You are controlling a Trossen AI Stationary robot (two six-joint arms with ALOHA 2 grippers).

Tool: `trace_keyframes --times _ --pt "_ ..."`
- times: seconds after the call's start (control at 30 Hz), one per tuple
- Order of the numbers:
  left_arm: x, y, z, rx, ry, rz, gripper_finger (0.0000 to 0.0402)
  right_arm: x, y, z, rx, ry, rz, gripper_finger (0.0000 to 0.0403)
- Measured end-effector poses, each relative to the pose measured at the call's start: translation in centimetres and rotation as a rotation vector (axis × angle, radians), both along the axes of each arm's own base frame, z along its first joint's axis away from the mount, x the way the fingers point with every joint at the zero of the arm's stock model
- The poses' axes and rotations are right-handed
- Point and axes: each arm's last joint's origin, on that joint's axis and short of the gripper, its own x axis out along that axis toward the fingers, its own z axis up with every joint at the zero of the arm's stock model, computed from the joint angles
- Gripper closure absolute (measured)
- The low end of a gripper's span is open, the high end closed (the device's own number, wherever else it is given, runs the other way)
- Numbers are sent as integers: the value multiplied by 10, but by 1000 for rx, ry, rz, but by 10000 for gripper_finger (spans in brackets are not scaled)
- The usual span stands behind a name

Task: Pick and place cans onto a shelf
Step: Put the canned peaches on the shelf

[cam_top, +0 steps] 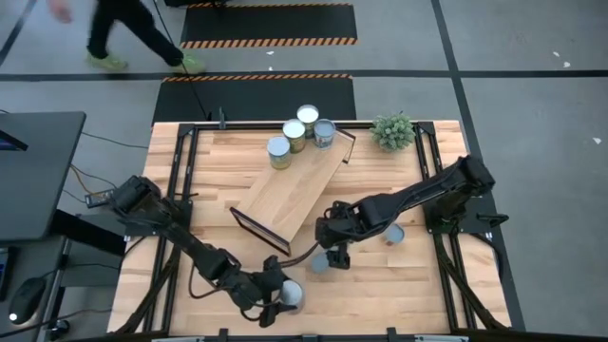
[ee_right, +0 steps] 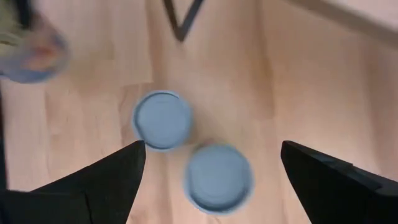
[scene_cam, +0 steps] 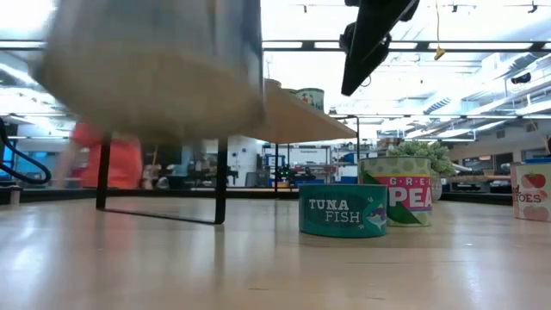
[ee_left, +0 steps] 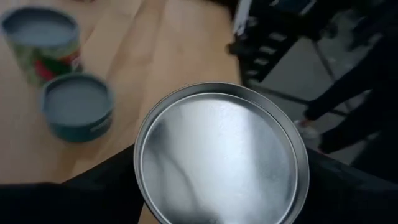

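Silver-topped can (ee_left: 221,155) sits between left gripper (cam_top: 275,302) fingers (grip unclear), right gripper (cam_top: 330,255) jaws spread.

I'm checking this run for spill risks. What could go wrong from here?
The left pincer is around a silver-topped can near the table's front edge; a slipped grip could send it off. The right pincer hangs open above two blue-topped cans standing close together; descending, a finger could knock the neighbour.
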Motion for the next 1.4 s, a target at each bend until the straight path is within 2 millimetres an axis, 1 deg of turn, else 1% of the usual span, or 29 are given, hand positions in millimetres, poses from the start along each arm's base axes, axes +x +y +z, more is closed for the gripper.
trace_keyframes --times 0.07,0.13,0.27,0.43,0.5,0.6,0.67,0.87,1.0,1.07,1.2,1.4 --pt "1 0 17 -30 -13 -22 90 -5 -4 7 -27 -13 -17 21" --pt "1 5 34 -45 -7 -29 90 -7 -9 15 -44 -38 -36 21" --pt "1 19 66 -51 54 -5 90 -9 -19 24 -73 -85 -79 21" --pt "-3 44 104 -24 126 48 90 -8 -31 27 -113 -105 -135 21" --pt "-7 56 115 -3 165 75 90 -8 -35 28 -130 -104 -156 21" --pt "-12 76 130 9 210 130 90 -14 -41 32 -163 -89 -183 21" --pt "-20 89 137 27 252 162 90 -21 -44 38 -197 -88 -197 23" --pt "-37 126 157 6 262 248 90 -41 -54 58 -293 -139 -269 32" --pt "-45 153 164 52 257 387 90 -57 -64 61 -330 -178 -351 36" --pt "-46 165 168 47 235 437 90 -64 -68 63 -320 -195 -386 38" --pt "-45 180 171 14 236 470 89 -75 -72 69 -291 -232 -433 41" --pt "-42 198 170 48 232 585 86 -81 -76 74 -302 -265 -457 42"
